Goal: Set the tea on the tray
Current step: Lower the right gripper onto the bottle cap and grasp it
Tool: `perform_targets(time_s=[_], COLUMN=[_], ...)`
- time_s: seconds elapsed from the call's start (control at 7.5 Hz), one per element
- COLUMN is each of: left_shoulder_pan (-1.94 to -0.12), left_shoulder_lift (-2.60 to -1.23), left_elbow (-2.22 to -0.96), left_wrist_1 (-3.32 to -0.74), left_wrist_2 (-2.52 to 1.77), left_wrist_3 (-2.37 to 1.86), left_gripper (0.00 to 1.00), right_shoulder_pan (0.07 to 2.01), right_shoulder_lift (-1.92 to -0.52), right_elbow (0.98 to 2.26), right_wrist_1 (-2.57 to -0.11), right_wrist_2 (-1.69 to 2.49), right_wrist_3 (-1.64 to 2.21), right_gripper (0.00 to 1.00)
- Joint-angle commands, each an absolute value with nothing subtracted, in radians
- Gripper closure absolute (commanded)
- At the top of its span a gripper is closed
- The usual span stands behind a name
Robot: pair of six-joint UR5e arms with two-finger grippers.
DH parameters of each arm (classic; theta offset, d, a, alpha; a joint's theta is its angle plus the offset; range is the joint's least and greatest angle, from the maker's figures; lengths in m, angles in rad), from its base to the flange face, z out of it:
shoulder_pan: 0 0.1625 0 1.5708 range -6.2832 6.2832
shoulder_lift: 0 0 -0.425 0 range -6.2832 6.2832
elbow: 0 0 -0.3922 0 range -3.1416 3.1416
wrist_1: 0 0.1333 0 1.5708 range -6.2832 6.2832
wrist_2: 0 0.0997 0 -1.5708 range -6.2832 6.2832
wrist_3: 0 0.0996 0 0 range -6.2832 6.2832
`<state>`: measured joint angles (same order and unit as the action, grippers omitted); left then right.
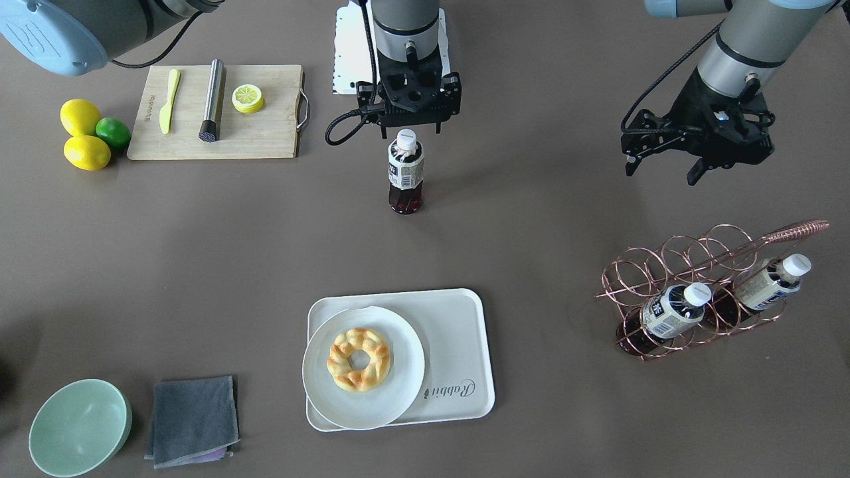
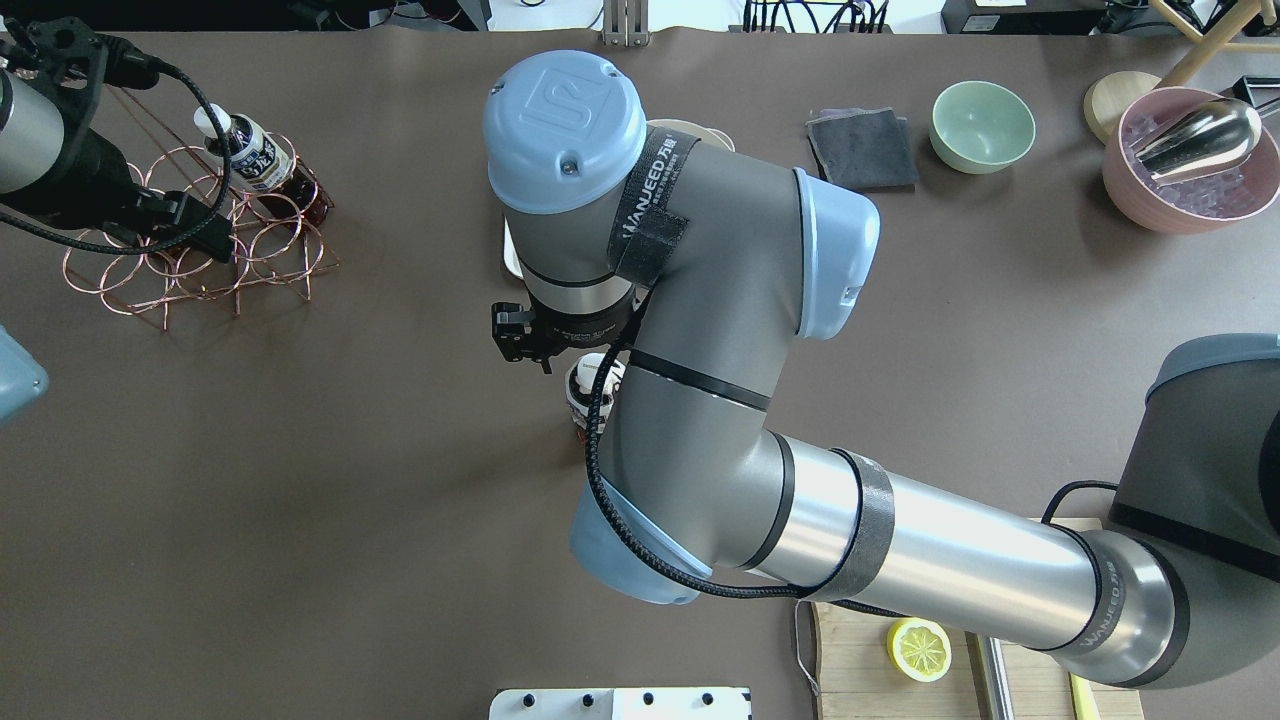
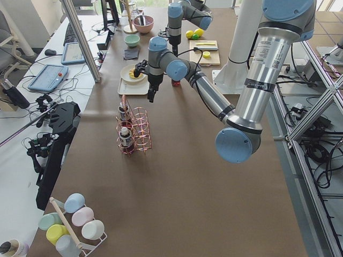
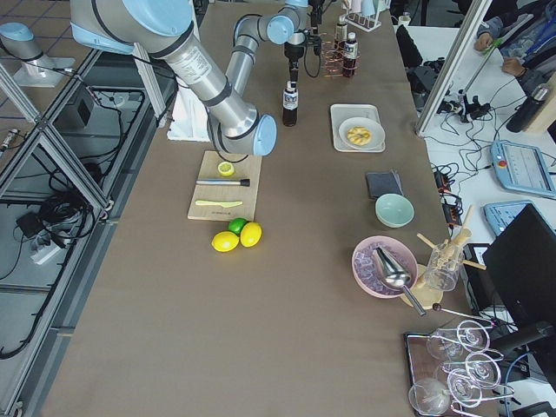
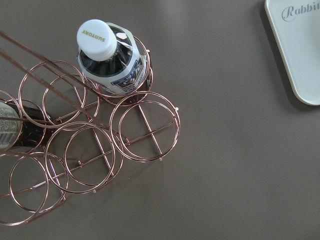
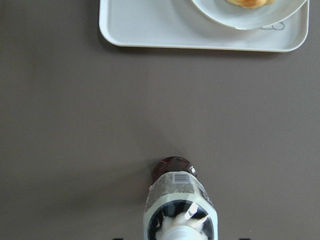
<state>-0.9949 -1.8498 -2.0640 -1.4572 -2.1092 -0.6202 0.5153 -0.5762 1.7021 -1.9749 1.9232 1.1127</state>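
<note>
Small clear plastic tea bottle (image 1: 405,174), dark reddish-brown liquid, white screw cap, cream-and-navy label. It stands upright on the brown desk (image 1: 199,265), on the robot's side and well apart from the tray. Right end effector (image 1: 415,131) hangs straight over the cap, pointing down. Its jaws are spread, one black finger on each side of the cap, not pressed on it. In the right wrist view only the tips show at the bottom edge, wide of the bottle. Released, holding nothing.

Cream-white rectangular plastic tray (image 1: 458,318), rounded corners, raised rim, dark "Rabbit" script, lies flat toward the operators' side. Round white plate (image 1: 319,388) covers one half of it, its edge overhanging the tray rim. Ring-shaped golden glazed pastry (image 1: 358,358) sits on the plate. The lettered half of the tray is bare.

Left end effector (image 1: 661,171) hovers above the desk near the copper wire ring rack (image 1: 664,265), jaws apart, empty. Two alike bottles sit in the rack rings: first rack bottle (image 1: 671,309) and second rack bottle (image 1: 770,279).

Wooden cutting board (image 1: 265,133) carries a yellow-green plastic knife (image 1: 170,99), a steel muddler (image 1: 212,99) and a lemon half (image 1: 248,98). Green lime (image 1: 113,131) lies just beside the board. Pale green bowl (image 1: 80,428) and folded grey cloth (image 1: 194,419) sit near each other by a long edge of the desk.
</note>
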Motion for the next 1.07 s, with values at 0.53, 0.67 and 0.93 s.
perform_targets(time_s=[0.53, 0.67, 0.93], left_shoulder_pan=[-0.996, -0.996, -0.996], left_shoulder_lift=[-1.850, -1.850, -1.850], left_elbow=[-2.065, -2.065, -2.063], left_wrist_1=[-1.459, -1.459, -1.459], left_wrist_2=[-2.108, -2.106, -2.106], left_wrist_3=[-0.623, -0.624, -0.627], left_gripper=[0.04, 0.04, 0.04], right_shoulder_pan=[0.489, 0.492, 0.502], right_shoulder_lift=[-0.584, -0.584, -0.577], right_elbow=[1.700, 1.698, 1.698], right_wrist_1=[-1.973, -1.973, -1.973], right_wrist_2=[1.899, 1.890, 1.887], right_wrist_3=[1.123, 1.114, 1.114], right_gripper=[0.71, 1.00, 1.00])
